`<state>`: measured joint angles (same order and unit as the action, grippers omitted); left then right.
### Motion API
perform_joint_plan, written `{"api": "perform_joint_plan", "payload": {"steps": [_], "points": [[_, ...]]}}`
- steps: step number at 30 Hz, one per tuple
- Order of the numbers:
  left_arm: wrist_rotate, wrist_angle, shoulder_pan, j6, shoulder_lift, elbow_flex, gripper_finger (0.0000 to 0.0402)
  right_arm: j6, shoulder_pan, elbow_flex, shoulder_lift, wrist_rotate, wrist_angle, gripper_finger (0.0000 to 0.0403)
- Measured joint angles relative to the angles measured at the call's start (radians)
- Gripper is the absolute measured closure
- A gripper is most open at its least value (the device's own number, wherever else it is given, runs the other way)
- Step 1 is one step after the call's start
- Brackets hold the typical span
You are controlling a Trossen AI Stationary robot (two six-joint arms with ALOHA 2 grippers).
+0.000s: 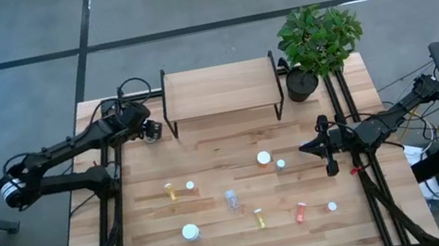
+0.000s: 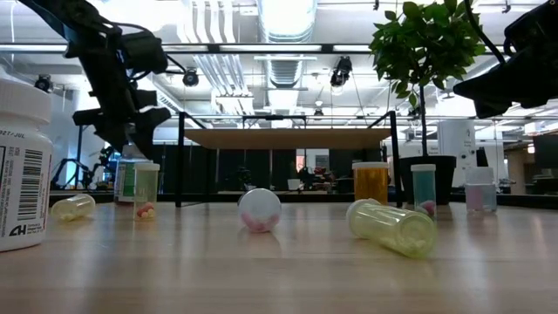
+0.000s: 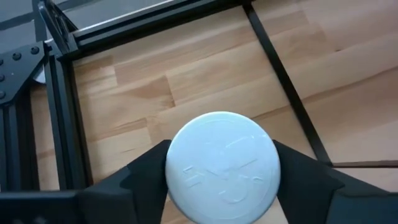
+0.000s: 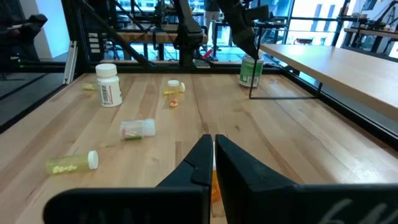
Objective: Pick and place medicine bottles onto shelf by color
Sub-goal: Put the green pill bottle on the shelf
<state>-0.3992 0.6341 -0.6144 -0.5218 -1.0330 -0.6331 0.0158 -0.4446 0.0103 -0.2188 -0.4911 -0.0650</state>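
Your left gripper (image 1: 153, 131) sits around a white-capped green bottle (image 4: 250, 70) at the left end of the low wooden shelf on black metal legs (image 1: 220, 88); your right gripper (image 1: 331, 167) waits with its fingers pressed together.

At the left, the left gripper's dark fingers (image 3: 140, 174) flank the bottle's round white cap (image 3: 222, 167), one on each side; you cannot tell whether they touch it. That bottle stands upright on the wooden table (image 1: 142, 200), just beside the shelf's left legs. The shelf's top board is bare. In the middle, small bottles lie scattered on the table: yellow (image 1: 170, 191), clear (image 1: 231, 199), orange (image 1: 300, 212) and white-capped (image 1: 190, 232). At the right, the right gripper hangs near the table's right edge, below a potted green plant (image 1: 316, 41).
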Motion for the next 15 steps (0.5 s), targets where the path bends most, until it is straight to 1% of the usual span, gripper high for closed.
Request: {"api": "perform_joint_plan", "payload": {"steps": [2, 9, 12, 15], "points": [[0.001, 0.004, 0.000, 0.000, 0.007, 0.000, 0.0191, 0.002, 0.000, 0.000, 0.000, 0.000, 0.000, 0.0394], [0.013, 0.024, 0.000, 0.005, 0.054, -0.018, 0.0190, 0.001, 0.000, 0.000, 0.000, 0.000, 0.000, 0.0394], [0.010, 0.019, -0.001, 0.016, 0.087, -0.057, 0.0189, 0.002, 0.000, 0.000, 0.000, 0.000, 0.000, 0.0394], [0.006, 0.024, -0.001, 0.055, 0.122, -0.124, 0.0188, 0.000, 0.000, 0.000, 0.000, 0.000, 0.000, 0.0394]]}}
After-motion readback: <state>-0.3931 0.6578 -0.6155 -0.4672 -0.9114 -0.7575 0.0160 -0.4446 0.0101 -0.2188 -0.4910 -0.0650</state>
